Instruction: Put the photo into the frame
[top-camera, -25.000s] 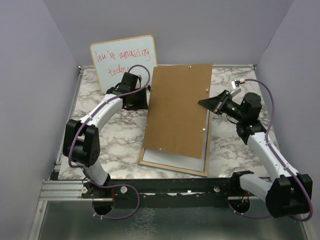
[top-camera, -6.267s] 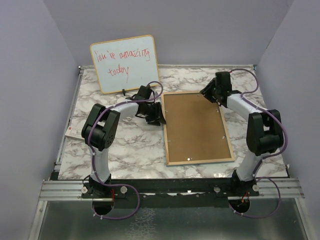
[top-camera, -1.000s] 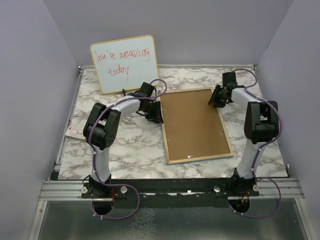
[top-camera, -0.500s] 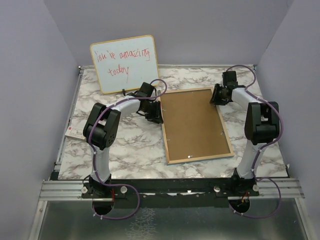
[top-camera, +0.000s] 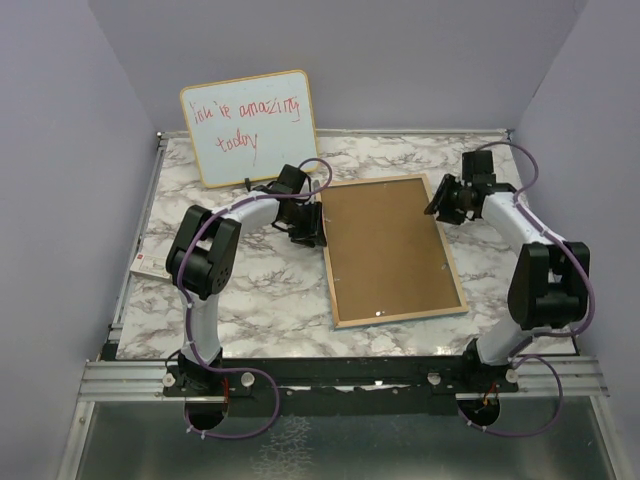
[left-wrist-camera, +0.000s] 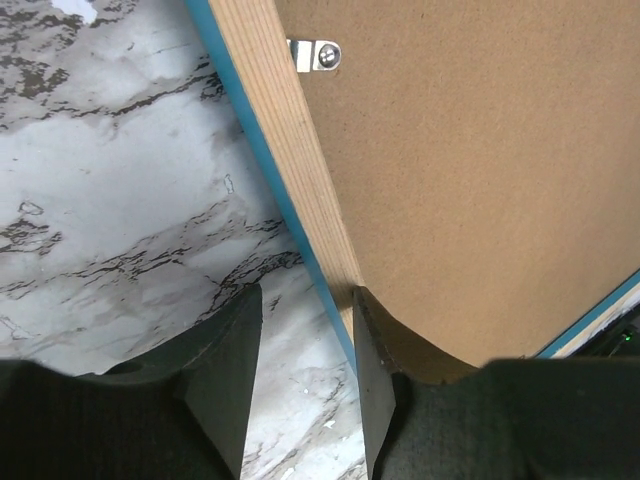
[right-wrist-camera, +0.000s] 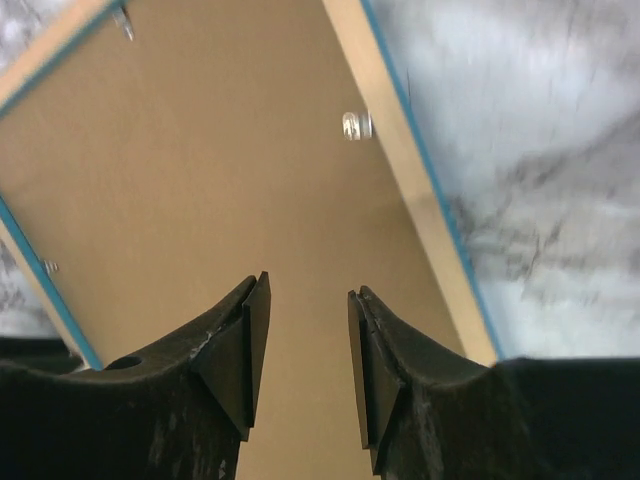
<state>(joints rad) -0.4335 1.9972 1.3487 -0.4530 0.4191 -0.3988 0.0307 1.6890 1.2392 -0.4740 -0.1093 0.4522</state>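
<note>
The frame (top-camera: 400, 316) lay flat on the marble table (top-camera: 250, 290), a little to the right of the middle. Its long sides ran from the far edge toward the near edge, slightly turned. The light wood face was up, and a thin blue border showed along its outer side. Inside the frame sat the brown backing board (top-camera: 390, 250), filling the whole opening. Small metal clips (left-wrist-camera: 315, 55) on the wood rim reached over the board's edge. The photo could not be seen in any view.

The left gripper (top-camera: 312, 228) was at the frame's left long side, near the far left corner. Its jaws stood apart and held nothing. In the left wrist view one finger was over the marble and the other over the wood rim.

The right gripper (top-camera: 442, 200) was at the far right corner of the frame. Its jaws were also apart and empty, with only the board showing between them.

A whiteboard (top-camera: 248, 126) with red handwriting stood at the table's far left edge.
</note>
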